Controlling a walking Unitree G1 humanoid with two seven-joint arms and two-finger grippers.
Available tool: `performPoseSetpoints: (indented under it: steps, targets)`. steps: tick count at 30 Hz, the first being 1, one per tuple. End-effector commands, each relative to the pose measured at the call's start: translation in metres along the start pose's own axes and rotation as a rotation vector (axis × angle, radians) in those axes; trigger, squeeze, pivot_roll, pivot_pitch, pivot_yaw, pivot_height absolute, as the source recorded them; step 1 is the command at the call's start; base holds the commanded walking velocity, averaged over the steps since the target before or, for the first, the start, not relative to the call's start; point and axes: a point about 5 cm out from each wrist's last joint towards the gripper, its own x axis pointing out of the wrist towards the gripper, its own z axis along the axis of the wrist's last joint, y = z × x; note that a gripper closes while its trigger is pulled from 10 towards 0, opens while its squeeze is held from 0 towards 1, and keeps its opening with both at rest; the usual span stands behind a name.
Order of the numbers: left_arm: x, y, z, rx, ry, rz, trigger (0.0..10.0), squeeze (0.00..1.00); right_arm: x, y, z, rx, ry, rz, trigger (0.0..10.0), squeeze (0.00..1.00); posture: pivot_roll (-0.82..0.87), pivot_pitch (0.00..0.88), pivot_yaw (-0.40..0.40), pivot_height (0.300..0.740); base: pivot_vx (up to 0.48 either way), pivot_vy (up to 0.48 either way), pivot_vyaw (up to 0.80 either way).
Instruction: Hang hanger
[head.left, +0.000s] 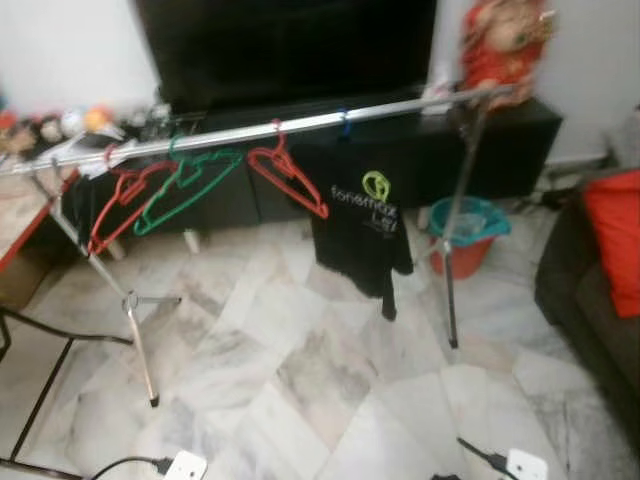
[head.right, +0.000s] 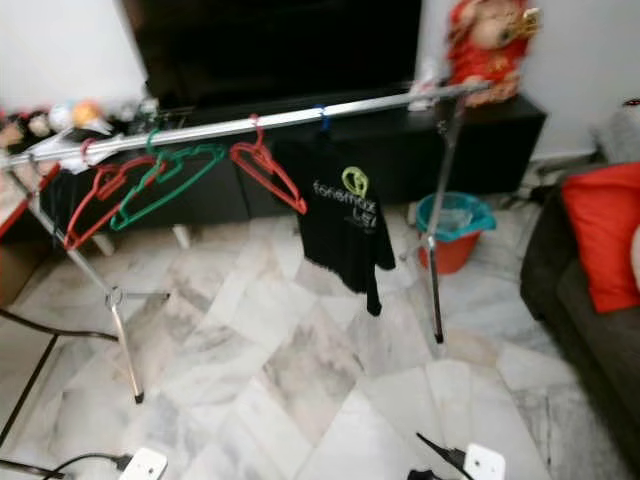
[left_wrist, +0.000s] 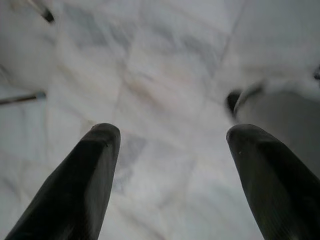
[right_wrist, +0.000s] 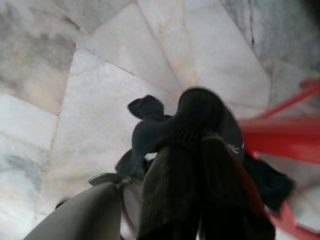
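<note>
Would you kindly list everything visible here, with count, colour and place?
Clothes rail: one, silver, across the room on two stands.
Red hangers: two, hanging on the rail.
Green hanger: one, between the red ones.
T-shirt: one, black with a green logo, hanging right of the hangers.
Bucket: one, red with a teal rim, by the right stand.
TV cabinet: one, black, behind the rail.
Cushion: one, red, on the sofa at right.
Left gripper: fingers open over the marble floor.
Right gripper: shut on a black cloth.
</note>
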Motion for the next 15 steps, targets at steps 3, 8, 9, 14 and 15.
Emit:
performPoseSetpoints:
  steps: [3,8,9,14,15]
  targets:
    - [-0.0020,0.0080,-0.0040,-0.005,0.015,0.020,10.0,0.00,-0.0002,0.0108,0.0026,0.016,-0.012,0.026,10.0,0.00,-0.26,0.000,0.090,0.740,0.000,0.294,0.00]
    - [-0.0022,0.0087,-0.0045,-0.003,0.016,0.020,10.0,0.00,-0.0003,0.0114,0.0025,0.018,-0.014,0.026,10.0,0.00,-0.26,0.000,0.094,0.740,0.000,0.292,0.00]
    - [-0.0022,0.0088,-0.0045,-0.002,0.016,0.020,10.0,0.00,-0.0003,0.0115,0.0027,0.018,-0.015,0.025,10.0,0.00,-0.26,0.000,0.094,0.740,0.000,0.292,0.00]
    - [-0.0023,0.0089,-0.0046,-0.001,0.015,0.020,10.0,0.00,-0.0003,0.0122,0.0031,0.020,-0.017,0.025,10.0,0.00,-0.26,0.000,0.095,0.740,0.000,0.229,0.00]
    - [-0.0023,0.0089,-0.0046,-0.001,0.015,0.020,10.0,0.00,-0.0003,0.0123,0.0032,0.020,-0.017,0.025,10.0,0.00,-0.26,0.000,0.095,0.740,0.000,0.000,0.00]
